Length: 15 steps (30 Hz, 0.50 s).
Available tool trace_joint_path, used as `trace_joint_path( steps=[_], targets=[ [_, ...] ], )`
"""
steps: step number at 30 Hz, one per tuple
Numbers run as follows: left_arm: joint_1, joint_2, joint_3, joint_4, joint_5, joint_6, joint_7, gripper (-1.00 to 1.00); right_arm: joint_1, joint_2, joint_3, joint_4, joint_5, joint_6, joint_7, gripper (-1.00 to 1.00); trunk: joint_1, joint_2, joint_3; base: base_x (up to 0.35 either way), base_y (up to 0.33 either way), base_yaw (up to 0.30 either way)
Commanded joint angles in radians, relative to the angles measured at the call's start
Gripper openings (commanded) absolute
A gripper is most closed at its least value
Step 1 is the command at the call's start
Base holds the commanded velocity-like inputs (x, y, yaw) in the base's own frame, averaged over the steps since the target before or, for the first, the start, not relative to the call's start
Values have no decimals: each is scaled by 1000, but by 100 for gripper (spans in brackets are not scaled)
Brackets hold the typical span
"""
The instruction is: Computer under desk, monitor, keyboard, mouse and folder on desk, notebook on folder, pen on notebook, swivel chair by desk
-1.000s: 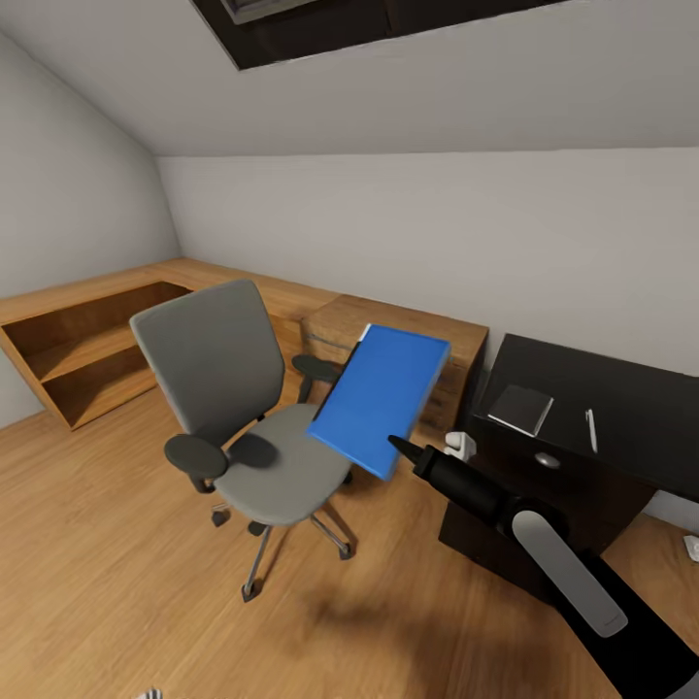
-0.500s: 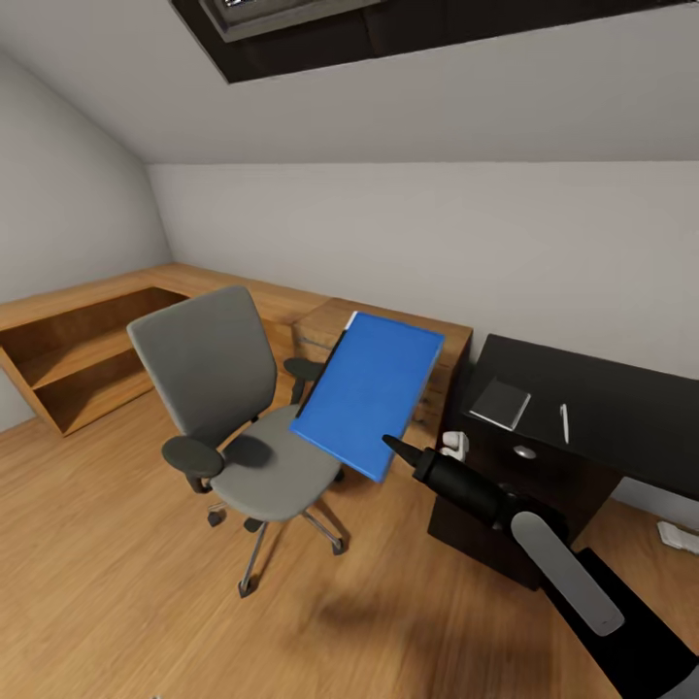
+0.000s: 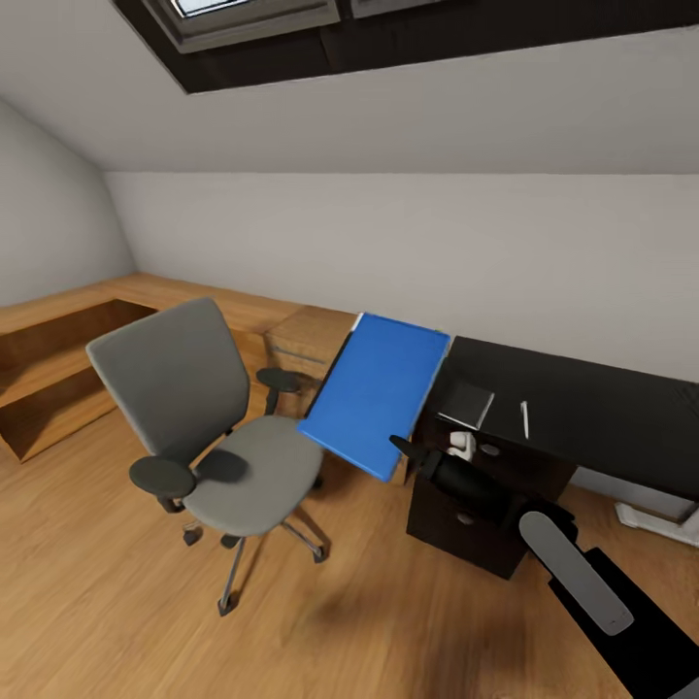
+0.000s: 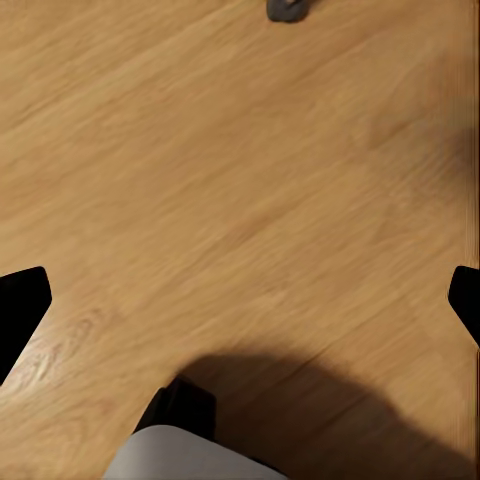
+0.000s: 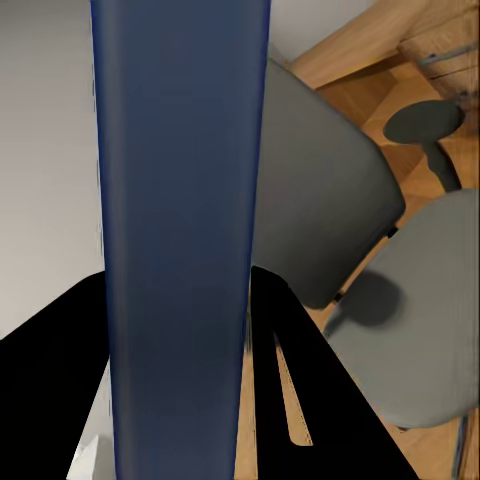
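Sloped grey ceiling and a dark-framed skylight (image 3: 243, 29) are looming over the attic bedroom, where wood planks are covering the floor (image 3: 116, 602). Out from the robot's right side, the right end effector (image 3: 400, 447) is gripping the blue folder (image 3: 377, 390) by its lower edge and holding it tilted in the air, between the swivel chair (image 3: 209, 427) and the black worktop (image 3: 582, 413). From the right wrist camera, the folder (image 5: 180, 230) is standing edge-on between the dark fingers (image 5: 290, 400), which are pressing against both of its faces, with the chair's grey back (image 5: 320, 200) beyond it. On the worktop, near the corner closest to the chair, the grey notebook (image 3: 466, 404) is lying flat, and the white pen (image 3: 524, 419) is lying just beside it (apart, not touching). Dark drawers with round silver knobs (image 3: 491, 449) are sitting beneath that corner. Light-wood shelving (image 3: 49, 359) is running along the far wall behind the chair. Below, the left end effector (image 4: 240, 290) is hanging with its black fingertips (image 4: 20, 310) spread wide over bare floor, holding nothing.
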Motion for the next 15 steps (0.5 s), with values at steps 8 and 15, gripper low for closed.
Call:
trace_joint_path(
  steps=[8, 15],
  targets=[
    [0, 0, 3, 11, -14, 1, -7, 100, -2, -5, -4, 2, -8, 2, -1, -100, -31, 56, 29, 0, 0, -273],
    [0, -2, 5, 20, -78, -53, -7, 100, -1, -6, -54, 47, -17, 3, -1, -100, -58, 105, 55, 0, 0, -274]
  ],
)
